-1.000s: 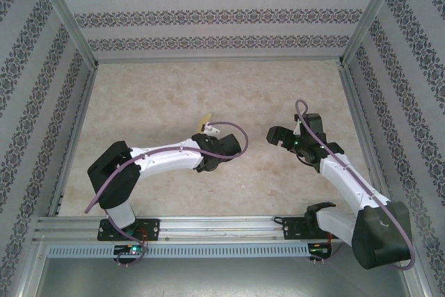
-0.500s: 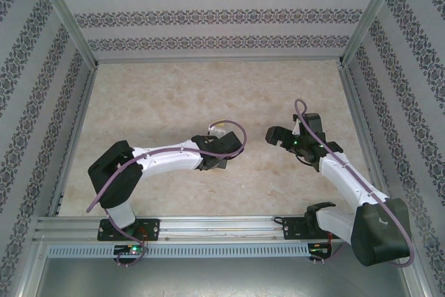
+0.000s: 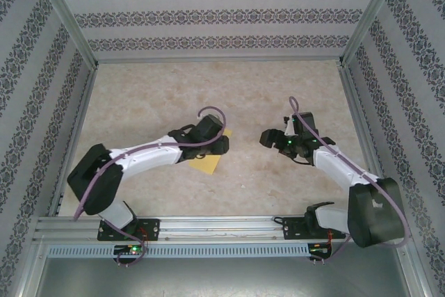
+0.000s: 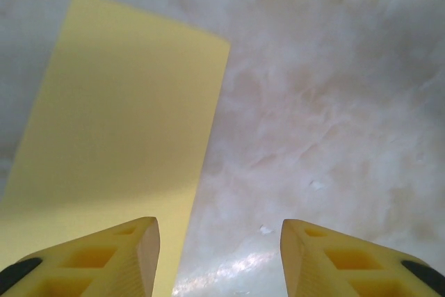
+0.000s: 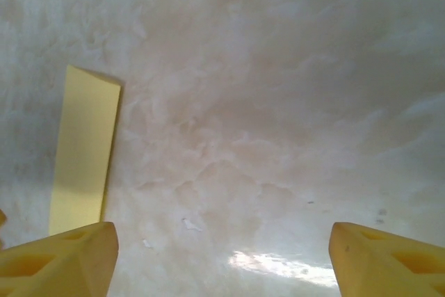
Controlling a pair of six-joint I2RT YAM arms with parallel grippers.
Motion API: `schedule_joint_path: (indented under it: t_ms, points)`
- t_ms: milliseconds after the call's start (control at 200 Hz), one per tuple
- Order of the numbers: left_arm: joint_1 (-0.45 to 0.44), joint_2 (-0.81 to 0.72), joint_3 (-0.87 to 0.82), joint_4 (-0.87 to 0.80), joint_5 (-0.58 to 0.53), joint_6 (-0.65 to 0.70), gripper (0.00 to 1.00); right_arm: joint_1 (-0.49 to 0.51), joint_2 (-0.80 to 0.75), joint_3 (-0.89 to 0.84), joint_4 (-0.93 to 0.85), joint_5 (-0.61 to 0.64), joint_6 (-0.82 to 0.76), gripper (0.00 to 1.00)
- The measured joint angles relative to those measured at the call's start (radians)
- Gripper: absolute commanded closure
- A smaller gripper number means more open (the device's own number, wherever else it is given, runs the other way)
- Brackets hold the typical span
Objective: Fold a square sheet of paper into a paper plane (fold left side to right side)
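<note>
The square sheet of paper [image 3: 206,163] lies flat on the marbled table as a yellow folded rectangle, partly under my left wrist. In the left wrist view the paper [image 4: 118,137] takes up the left half, its long right edge running down between my fingers. My left gripper [image 4: 219,231] is open just above it, with the left fingertip [image 4: 142,241] over the paper and nothing gripped. From above, the left gripper [image 3: 214,145] points down at the sheet. My right gripper [image 3: 266,137] is to the right of the paper, apart from it. It stands open [image 5: 222,231] over bare table, and the paper [image 5: 83,151] shows as a narrow strip at its left.
Patterned walls and aluminium frame posts [image 3: 69,26] enclose the table on three sides. A metal rail [image 3: 222,227] carrying both arm bases runs along the near edge. Small white flecks [image 5: 189,225] lie on the table surface.
My left gripper has opened and let go of the paper, which now lies flat on the table. The left gripper has moved slightly right. The right gripper has moved slightly left and narrowed a little.
</note>
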Motion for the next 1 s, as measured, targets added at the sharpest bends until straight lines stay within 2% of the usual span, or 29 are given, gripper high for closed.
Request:
schedule_joint_path:
  t_ms: [225,460,595,999]
  points:
    - [0.156,-0.198,-0.135,0.097,0.034,0.039,0.51,0.22,0.144,0.032,0.15,-0.011,0.133,0.52]
    - [0.248,-0.354,-0.237,0.109,0.033,0.063,0.51,0.38,0.298,0.105,0.304,0.035,0.262,0.73]
    - [0.272,-0.394,-0.274,0.108,0.033,0.068,0.51,0.417,0.386,0.152,0.359,0.061,0.306,0.82]
    - [0.292,-0.402,-0.29,0.105,0.045,0.083,0.48,0.434,0.564,0.264,0.361,0.067,0.306,0.97]
